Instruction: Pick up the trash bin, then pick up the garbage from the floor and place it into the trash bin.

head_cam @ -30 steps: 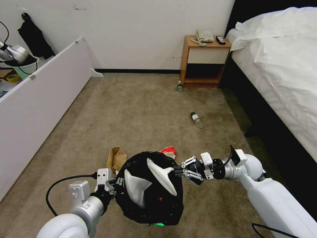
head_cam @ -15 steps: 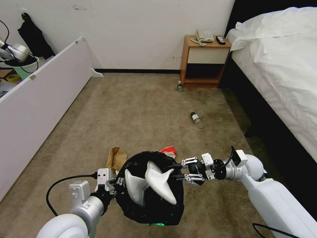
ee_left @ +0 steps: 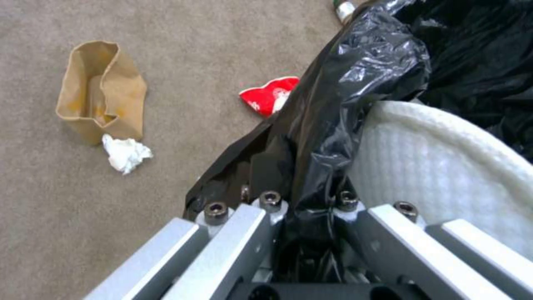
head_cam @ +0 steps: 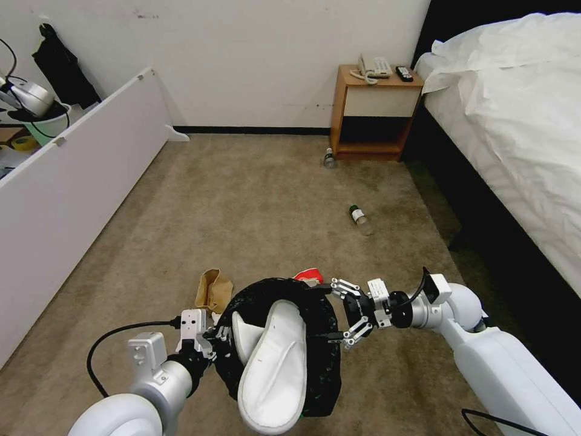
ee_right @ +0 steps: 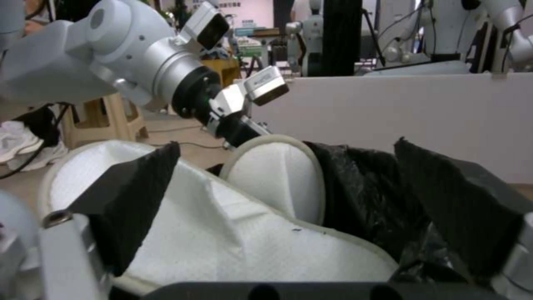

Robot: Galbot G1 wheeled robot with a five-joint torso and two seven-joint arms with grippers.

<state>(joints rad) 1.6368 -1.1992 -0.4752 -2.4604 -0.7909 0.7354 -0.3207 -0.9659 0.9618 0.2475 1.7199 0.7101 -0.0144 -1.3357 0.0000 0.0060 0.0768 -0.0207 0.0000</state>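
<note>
The trash bin (head_cam: 315, 339) is held up off the floor (head_cam: 254, 206) at the near centre, its bag-covered rim clamped at the left side by the left gripper (head_cam: 209, 345), whose fingers are pinched on the black plastic. The right gripper (head_cam: 339, 312) sits just beside the bin's right rim with its fingers spread and nothing between them. A white slipper (head_cam: 272, 363) lies across the bin's mouth, its long axis running far to near, the heel end hanging over the near rim; a second slipper (head_cam: 242, 333) is tucked beside it on the left, deeper in the bag. The upper slipper is judged not fully inside, so it could tip out over the near edge. Of the remaining garbage, the red wrapper (head_cam: 307, 276) lies on the floor just beyond the bin, nearest the right gripper, while the brown paper bag (head_cam: 212, 289) and a crumpled white paper (ee_left: 125, 152) lie to the far left of the bin. A bottle (head_cam: 361, 219) lies farther off toward the bed (head_cam: 520, 121), its long axis pointing far-left to near-right, and another bottle (head_cam: 328, 158) rests by the nightstand (head_cam: 372, 115). Open carpet lies all around these pieces.
</note>
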